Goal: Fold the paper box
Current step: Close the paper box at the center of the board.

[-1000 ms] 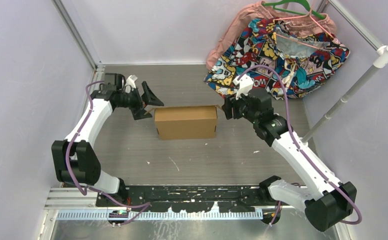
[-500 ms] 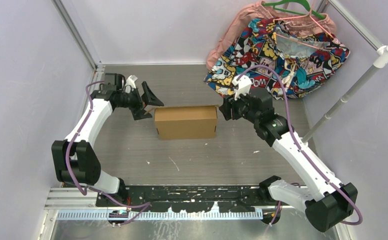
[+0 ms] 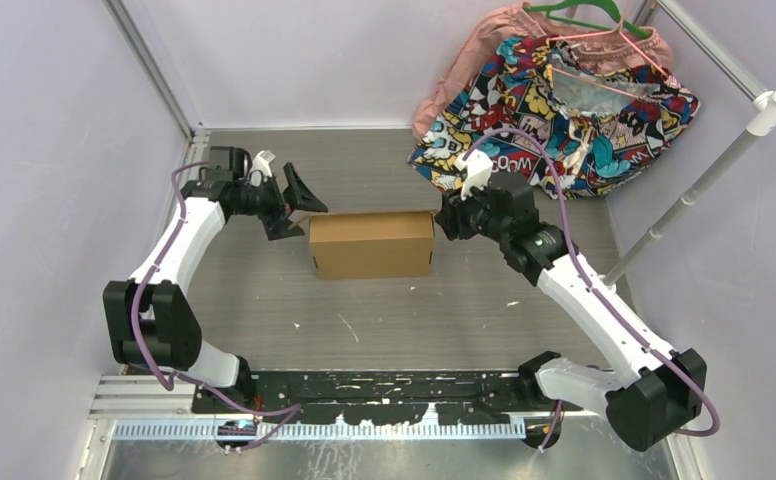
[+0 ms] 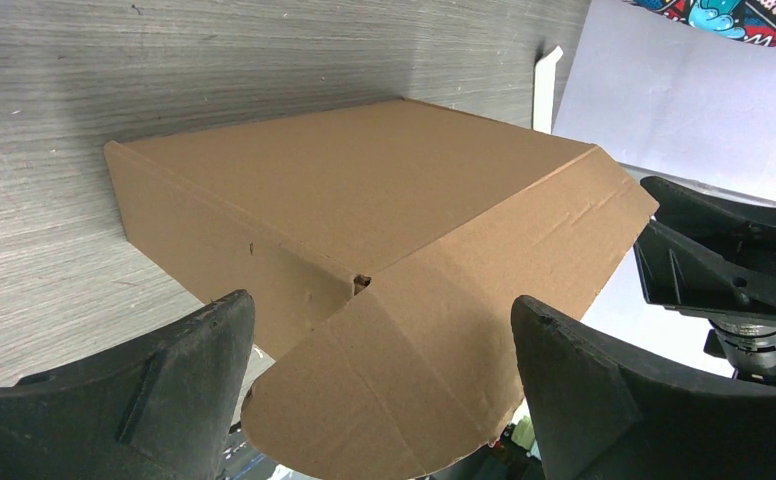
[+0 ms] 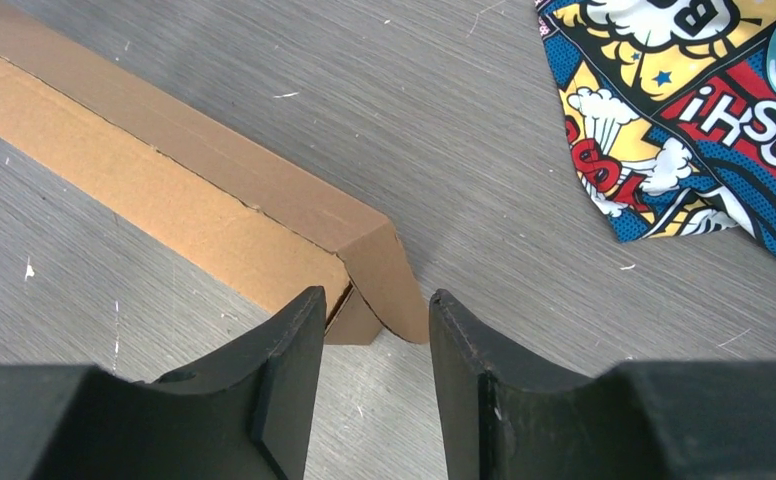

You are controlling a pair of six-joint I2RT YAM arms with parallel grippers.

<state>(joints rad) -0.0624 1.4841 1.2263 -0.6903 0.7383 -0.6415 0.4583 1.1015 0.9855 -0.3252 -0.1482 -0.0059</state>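
Observation:
The brown paper box (image 3: pixel 372 243) stands upright with its side flaps sticking out in the middle of the table. My left gripper (image 3: pixel 299 212) is wide open at its left end. In the left wrist view the box's (image 4: pixel 364 190) rounded side flap (image 4: pixel 434 380) sticks out between the open gripper's (image 4: pixel 379 305) fingers without touching them. My right gripper (image 3: pixel 445 218) is at the box's right end, open by a narrow gap and empty. In the right wrist view the gripper (image 5: pixel 376 296) has its fingertips just short of a side flap (image 5: pixel 384 280) that stands out from the box (image 5: pixel 164 190).
A comic-print cloth (image 3: pixel 584 110) with a pink cloth and a green hanger (image 3: pixel 574 15) lies at the back right, also in the right wrist view (image 5: pixel 694 110). A white pole (image 3: pixel 704 180) slants along the right side. Purple walls and metal frame rails enclose the table.
My right gripper has moved slightly left, closer to the box's right end. The left arm and the box have not moved.

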